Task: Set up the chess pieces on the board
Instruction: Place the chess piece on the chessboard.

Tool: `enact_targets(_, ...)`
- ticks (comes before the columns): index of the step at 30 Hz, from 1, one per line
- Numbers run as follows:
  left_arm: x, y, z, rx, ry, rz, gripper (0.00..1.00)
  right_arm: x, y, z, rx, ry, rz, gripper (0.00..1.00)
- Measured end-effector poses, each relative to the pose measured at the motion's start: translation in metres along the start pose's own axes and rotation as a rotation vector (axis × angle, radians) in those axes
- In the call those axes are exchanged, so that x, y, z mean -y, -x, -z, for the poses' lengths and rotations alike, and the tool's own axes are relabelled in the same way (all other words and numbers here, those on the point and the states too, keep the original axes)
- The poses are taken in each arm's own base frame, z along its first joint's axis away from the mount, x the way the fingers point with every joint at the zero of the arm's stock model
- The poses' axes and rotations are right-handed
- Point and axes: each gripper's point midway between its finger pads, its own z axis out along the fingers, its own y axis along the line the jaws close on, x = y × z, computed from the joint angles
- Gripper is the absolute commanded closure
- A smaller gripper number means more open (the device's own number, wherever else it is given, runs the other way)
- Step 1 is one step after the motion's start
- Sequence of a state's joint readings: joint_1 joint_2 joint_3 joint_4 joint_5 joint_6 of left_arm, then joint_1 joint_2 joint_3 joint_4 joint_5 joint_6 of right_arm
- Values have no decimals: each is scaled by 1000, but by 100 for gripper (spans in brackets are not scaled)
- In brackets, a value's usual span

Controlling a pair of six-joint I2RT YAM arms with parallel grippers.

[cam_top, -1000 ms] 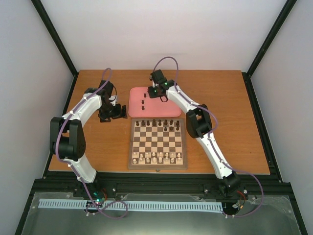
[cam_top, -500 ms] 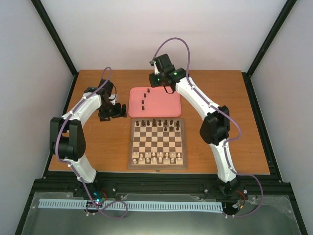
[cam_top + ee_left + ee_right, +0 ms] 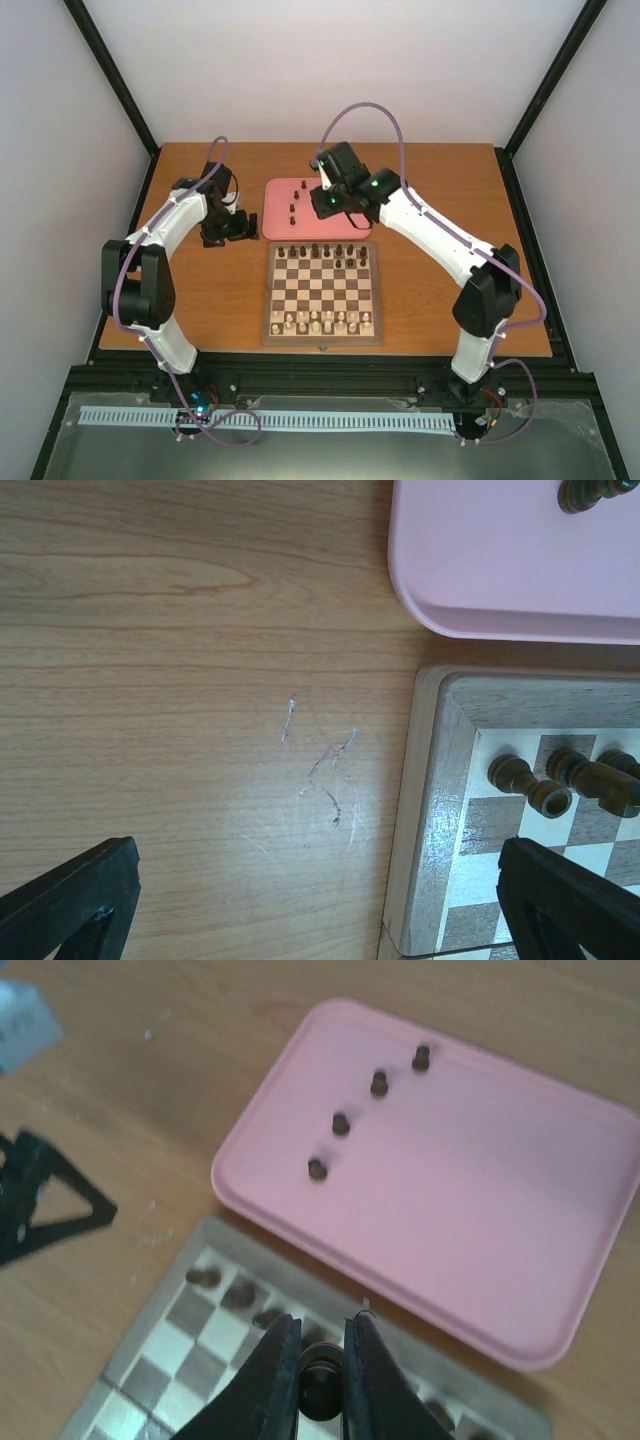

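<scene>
From above, the board lies toward 6 o'clock on the wooden table, with the pink tray just beyond its far edge at 12 o'clock. Dark chess pieces stand along the board's far rows and pale pieces along the near rows. A few more dark ones stand on the tray's left part. The left gripper sits at 10 o'clock from the board, beside the tray. The right arm's wrist hangs over the tray and hides its own fingertips.

The left wrist camera shows the left gripper spread wide over bare table, holding nothing. The board's corner is at 3 o'clock with two dark pieces on it. The tray is at 1 o'clock.

In the right wrist view, the right gripper is pressed together, pinching a dark piece above the board's far edge. Four dark pieces stand in a slanted line on the tray, at 12 o'clock from the fingers. The pieces on the board below are blurred.
</scene>
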State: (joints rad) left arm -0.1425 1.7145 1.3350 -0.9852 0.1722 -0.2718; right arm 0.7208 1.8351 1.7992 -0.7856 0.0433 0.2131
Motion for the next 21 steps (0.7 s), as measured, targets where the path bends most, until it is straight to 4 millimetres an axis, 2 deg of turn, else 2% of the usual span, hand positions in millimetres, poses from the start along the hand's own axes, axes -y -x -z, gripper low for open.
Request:
enact_targets(4,0,0,0,0,0,0,0,-5,-40,7,-62,3,-8,97)
enact_targets(9,1,0,0,0,0,-2,0,-12,-102,-6,-190,2,1,97)
enact_targets(12,1,0,0,0,0,-3,0,-19,-131,-14,-251,14,9,97)
enact_targets(14,1,0,0,1,2,-4,0,-24,-141,-17,-269,25,9,97)
enact_targets(21,0,0,0,1,4,-3,0,-31,-143,-29,-240,50,-22,97)
